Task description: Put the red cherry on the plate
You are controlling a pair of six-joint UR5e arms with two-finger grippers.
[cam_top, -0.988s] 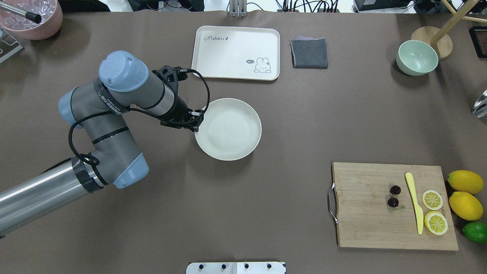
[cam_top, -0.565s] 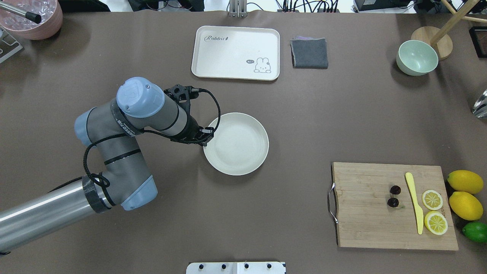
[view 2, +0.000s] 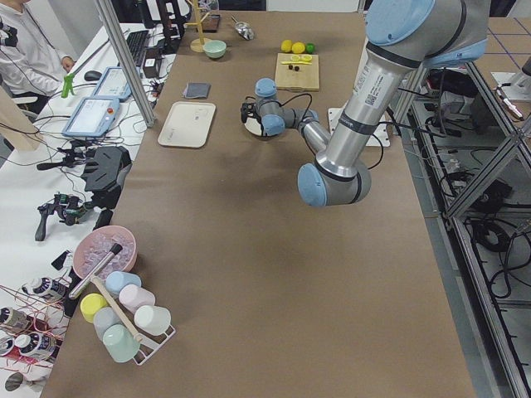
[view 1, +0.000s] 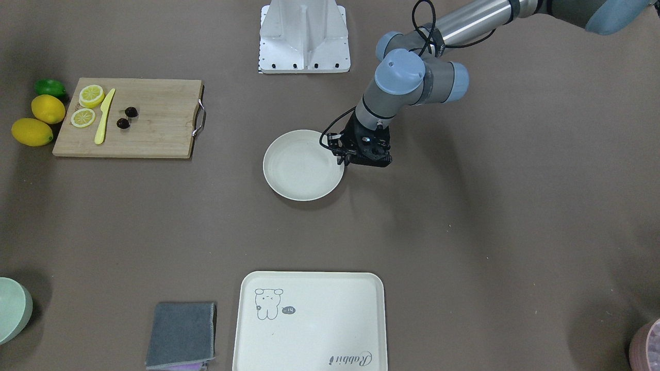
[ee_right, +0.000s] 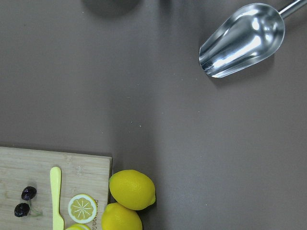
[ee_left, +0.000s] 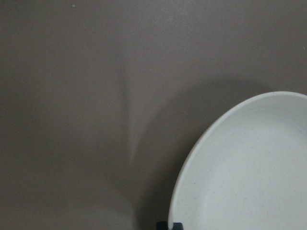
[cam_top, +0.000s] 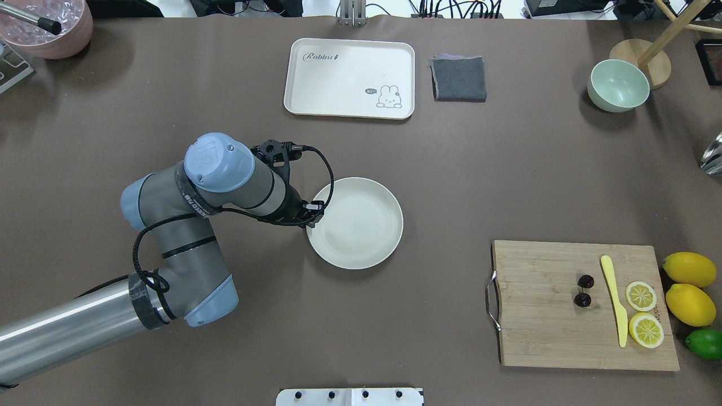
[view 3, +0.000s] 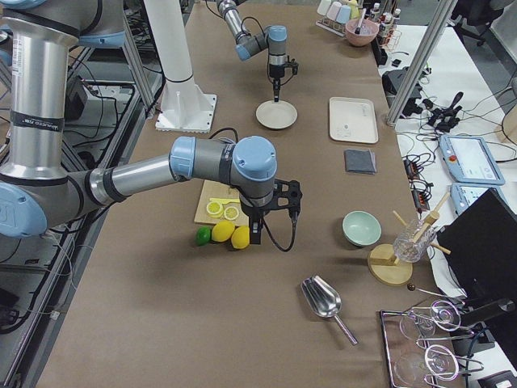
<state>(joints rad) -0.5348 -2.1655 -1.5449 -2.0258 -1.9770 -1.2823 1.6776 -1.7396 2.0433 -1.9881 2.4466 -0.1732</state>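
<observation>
The red cherry (cam_top: 584, 290) is a dark pair lying on a wooden cutting board (cam_top: 541, 327) at the right; it also shows in the front view (view 1: 127, 117) and the right wrist view (ee_right: 25, 201). The off-white plate (cam_top: 366, 225) sits mid-table. My left gripper (cam_top: 312, 217) is shut on the plate's left rim; in the left wrist view a dark fingertip (ee_left: 170, 225) meets the rim (ee_left: 192, 158). My right gripper (view 3: 256, 234) hangs over the lemons beside the board. It shows only in the exterior right view, and it is open.
On the board lie a yellow knife (cam_top: 615, 299) and two lemon slices (cam_top: 641, 296). Two lemons (cam_top: 689, 287) and a lime (cam_top: 705, 344) sit right of it. A cream tray (cam_top: 350, 79), grey cloth (cam_top: 458, 79) and green bowl (cam_top: 617, 84) stand at the back. A metal scoop (ee_right: 242, 40) lies beyond.
The left arm has moved toward the robot and to the right, and the plate has slid along with its gripper. The cherries and board have not moved.
</observation>
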